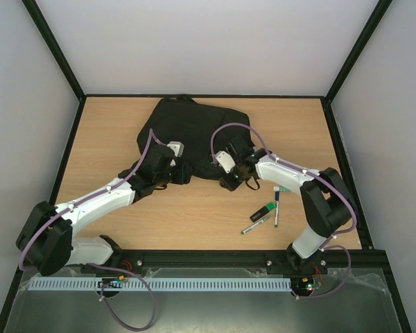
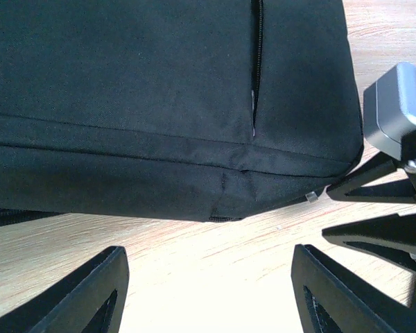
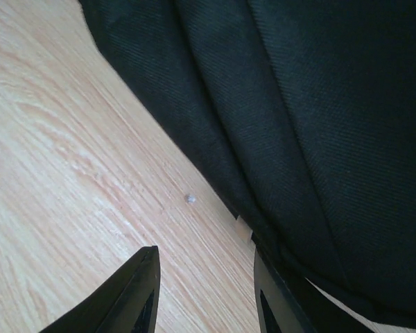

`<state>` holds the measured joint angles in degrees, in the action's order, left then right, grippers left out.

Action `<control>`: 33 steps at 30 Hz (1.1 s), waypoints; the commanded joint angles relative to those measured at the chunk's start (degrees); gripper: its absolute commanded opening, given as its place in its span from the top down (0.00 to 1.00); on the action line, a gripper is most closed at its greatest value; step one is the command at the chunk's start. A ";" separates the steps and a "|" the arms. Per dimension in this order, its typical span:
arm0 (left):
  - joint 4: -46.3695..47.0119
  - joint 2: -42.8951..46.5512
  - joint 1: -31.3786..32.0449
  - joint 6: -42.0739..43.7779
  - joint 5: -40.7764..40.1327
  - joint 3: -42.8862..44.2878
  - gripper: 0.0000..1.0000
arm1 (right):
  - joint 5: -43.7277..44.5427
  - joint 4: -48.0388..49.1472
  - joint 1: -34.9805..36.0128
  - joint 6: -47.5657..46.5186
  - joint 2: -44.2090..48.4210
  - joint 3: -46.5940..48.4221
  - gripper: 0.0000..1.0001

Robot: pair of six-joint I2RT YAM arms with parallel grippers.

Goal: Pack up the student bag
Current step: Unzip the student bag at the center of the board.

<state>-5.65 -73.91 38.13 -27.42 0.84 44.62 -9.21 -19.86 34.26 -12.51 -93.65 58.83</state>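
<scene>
nearest the arm bases, short of the student bag [image 1: 191, 128] and off to its right, a green marker [image 1: 265, 211] and two slim pens [image 1: 276, 208] lie loose on the table [image 1: 111, 139], well apart from the bag's fabric.

beyond them, both tools sit at the bag's near edge. the left tool [image 1: 168, 170] is at the bag's near left side, well above the wood. its fingers stand wide apart with only bare table between them. the bag's near seam runs across just beyond the fingertips and does not reach in between them.

the right tool [image 1: 231, 180] is at the bag's near right corner. its fingers are parted by a narrower gap, again with bare wood between and nothing clamped. one finger [image 3: 281, 298] lies hard against the bag's hem, with the black cloth lying under its outer side. the other finger is on the open table, clear of the bag. a small pale tab [image 2: 310, 197] pokes out of the hem at this corner, just beside the right tool.

the bag itself lies flat past both tools, on the far half of the table and about central. a zip [image 2: 258, 62] runs across its top face, away from the near seam. the bag's far end comes close to the table's back edge.
</scene>
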 commanded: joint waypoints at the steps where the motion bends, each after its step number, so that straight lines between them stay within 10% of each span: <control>1: -0.85 1.63 0.10 0.01 -0.58 -1.13 0.34 | 2.83 -0.14 0.19 2.84 -1.67 2.26 0.62; 19: -0.24 1.20 0.10 -0.34 -0.71 -2.05 0.34 | 2.77 7.19 0.19 4.77 -5.24 2.10 0.65; 33: -0.06 1.05 0.10 -0.95 -1.09 -2.48 0.33 | 2.13 9.75 0.19 5.09 -4.37 1.47 0.99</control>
<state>-5.58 -73.67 38.13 -27.70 0.75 42.89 -6.26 -12.10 34.26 -7.25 -99.55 60.40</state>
